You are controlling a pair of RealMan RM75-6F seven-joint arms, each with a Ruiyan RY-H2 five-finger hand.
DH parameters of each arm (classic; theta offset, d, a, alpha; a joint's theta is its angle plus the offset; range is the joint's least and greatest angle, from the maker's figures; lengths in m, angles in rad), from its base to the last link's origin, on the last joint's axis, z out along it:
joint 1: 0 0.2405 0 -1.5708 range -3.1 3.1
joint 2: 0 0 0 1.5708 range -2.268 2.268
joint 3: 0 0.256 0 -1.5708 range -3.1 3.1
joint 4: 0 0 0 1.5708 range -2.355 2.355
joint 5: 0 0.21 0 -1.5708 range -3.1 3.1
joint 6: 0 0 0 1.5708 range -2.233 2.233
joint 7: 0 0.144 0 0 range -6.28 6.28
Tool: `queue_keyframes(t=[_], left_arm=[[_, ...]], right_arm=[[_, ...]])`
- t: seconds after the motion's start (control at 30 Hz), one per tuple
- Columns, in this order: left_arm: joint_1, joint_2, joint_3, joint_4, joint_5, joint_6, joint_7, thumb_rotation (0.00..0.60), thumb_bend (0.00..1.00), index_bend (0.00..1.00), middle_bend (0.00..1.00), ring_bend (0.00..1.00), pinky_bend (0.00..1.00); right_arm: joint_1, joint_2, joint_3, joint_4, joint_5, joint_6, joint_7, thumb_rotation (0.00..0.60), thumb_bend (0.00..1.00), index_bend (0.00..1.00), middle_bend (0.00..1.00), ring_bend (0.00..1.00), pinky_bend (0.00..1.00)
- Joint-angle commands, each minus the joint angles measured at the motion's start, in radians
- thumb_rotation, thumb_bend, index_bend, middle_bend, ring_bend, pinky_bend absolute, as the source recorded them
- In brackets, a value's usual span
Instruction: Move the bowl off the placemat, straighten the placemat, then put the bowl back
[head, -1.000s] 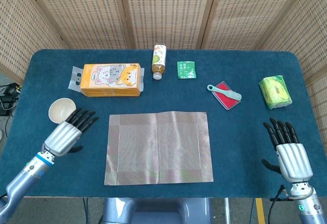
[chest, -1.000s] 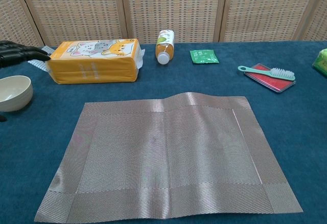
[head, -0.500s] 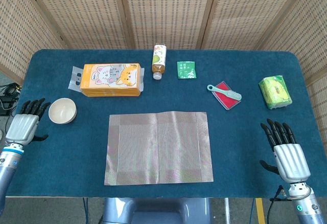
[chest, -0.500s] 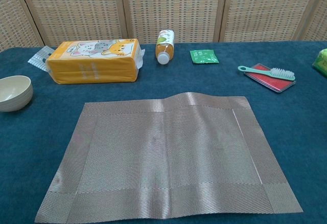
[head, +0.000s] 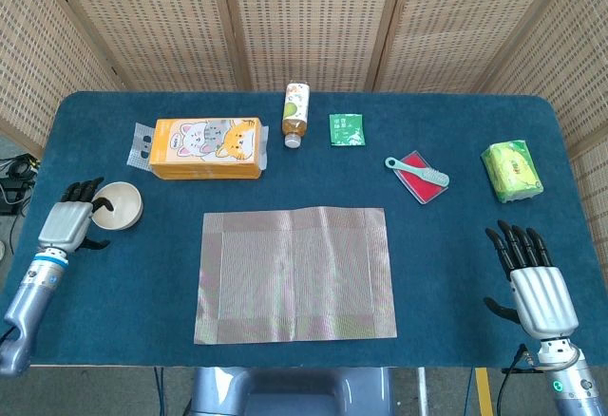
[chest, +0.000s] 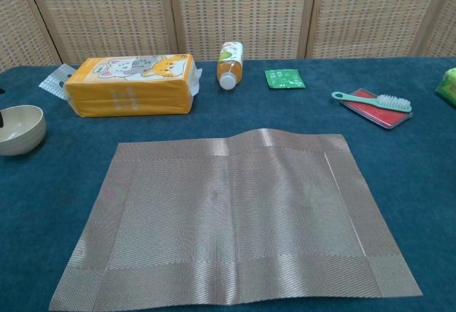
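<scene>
The cream bowl [head: 120,204] stands on the blue tablecloth, left of the woven placemat [head: 295,274] and off it. The bowl [chest: 20,128] is upright and empty in the chest view. The placemat [chest: 235,216] lies roughly square to the table, with a low ripple at its far edge. My left hand [head: 69,219] sits against the bowl's left side with fingers spread, and one fingertip reaches the rim. I see no grip on the bowl. My right hand [head: 538,286] rests open at the table's front right, far from the placemat.
At the back lie an orange cat-print box [head: 206,147], a bottle on its side [head: 295,114] and a green packet [head: 347,129]. A green brush on a red tray [head: 418,175] and a green tissue pack [head: 512,171] are at the right.
My left hand swung from in front of the bowl out to the table's left edge, then came in against the bowl's left rim. The right hand barely shifted.
</scene>
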Motion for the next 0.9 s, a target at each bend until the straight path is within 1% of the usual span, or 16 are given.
queue_keyframes(t=[0.03, 0.2, 0.3, 0.5, 0.67, 0.83, 0.9], left_arm=[[-0.013, -0.026, -0.009, 0.035, 0.002, -0.026, -0.008, 0.600, 0.17, 0.43, 0.00, 0.00, 0.00], [-0.021, -0.044, -0.018, 0.063, -0.001, -0.052, -0.014, 0.600, 0.34, 0.47, 0.00, 0.00, 0.00], [-0.024, -0.051, -0.021, 0.074, 0.001, -0.060, -0.012, 0.600, 0.40, 0.50, 0.00, 0.00, 0.00], [-0.022, -0.048, -0.026, 0.065, 0.007, -0.061, -0.007, 0.600, 0.43, 0.58, 0.00, 0.00, 0.00], [-0.015, -0.026, -0.029, 0.018, 0.024, -0.030, -0.001, 0.600, 0.43, 0.62, 0.00, 0.00, 0.00], [-0.001, 0.030, -0.028, -0.114, 0.074, 0.071, 0.029, 0.600, 0.43, 0.64, 0.00, 0.00, 0.00], [0.005, 0.063, -0.023, -0.198, 0.105, 0.117, 0.051, 0.600, 0.43, 0.65, 0.00, 0.00, 0.00]], right_arm=[[0.001, 0.000, 0.001, 0.002, 0.002, -0.002, 0.001, 0.600, 0.00, 0.00, 0.00, 0.00, 0.00], [0.002, 0.000, 0.002, 0.004, 0.005, -0.005, 0.004, 0.600, 0.00, 0.00, 0.00, 0.00, 0.00], [0.003, 0.000, 0.002, 0.003, 0.006, -0.007, 0.006, 0.600, 0.00, 0.00, 0.00, 0.00, 0.00], [0.003, 0.000, 0.001, 0.003, 0.004, -0.007, 0.007, 0.600, 0.00, 0.00, 0.00, 0.00, 0.00], [0.003, 0.002, 0.001, 0.002, 0.003, -0.006, 0.009, 0.600, 0.00, 0.00, 0.00, 0.00, 0.00], [0.002, 0.004, 0.001, 0.001, 0.004, -0.005, 0.013, 0.600, 0.00, 0.00, 0.00, 0.00, 0.00], [0.002, 0.005, 0.002, 0.000, 0.003, -0.004, 0.016, 0.600, 0.00, 0.00, 0.00, 0.00, 0.00]])
